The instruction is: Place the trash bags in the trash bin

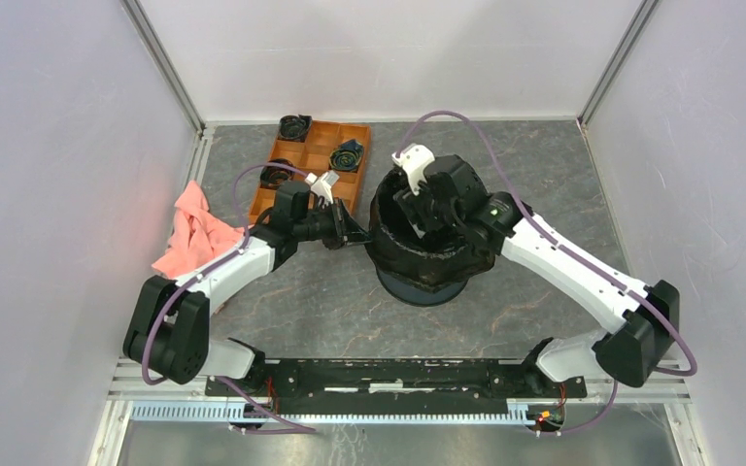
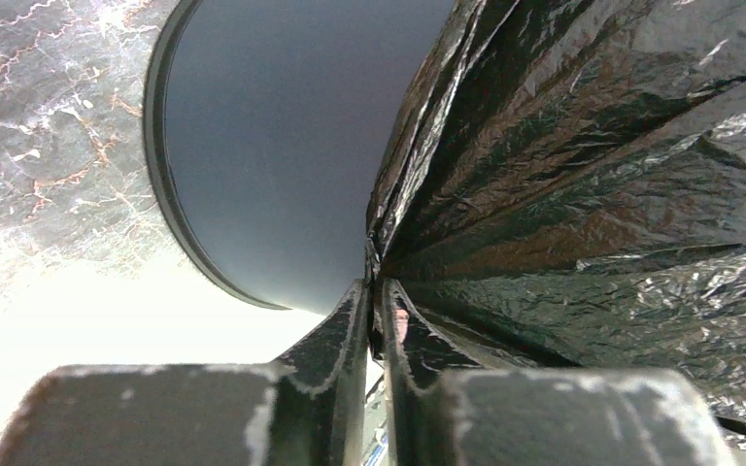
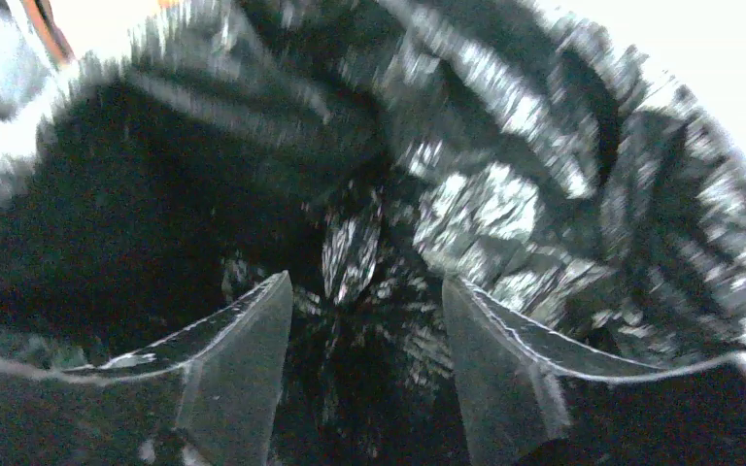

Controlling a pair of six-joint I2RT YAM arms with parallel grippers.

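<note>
The black glossy trash bag [image 1: 427,254] lines the navy trash bin [image 1: 425,288] and is draped over its rim at the table's middle. My left gripper [image 1: 355,233] is at the bin's left side, shut on a fold of the trash bag [image 2: 583,184], with the bin's wall [image 2: 272,155] beside it. My right gripper [image 1: 425,209] is down inside the bin's mouth, open, its fingers [image 3: 238,359] apart over the crumpled bag film [image 3: 369,243]; nothing is between them.
An orange compartment tray [image 1: 319,155] with small black rolls stands behind the left arm. A pink cloth [image 1: 194,233] lies at the left wall. White walls close the table on three sides.
</note>
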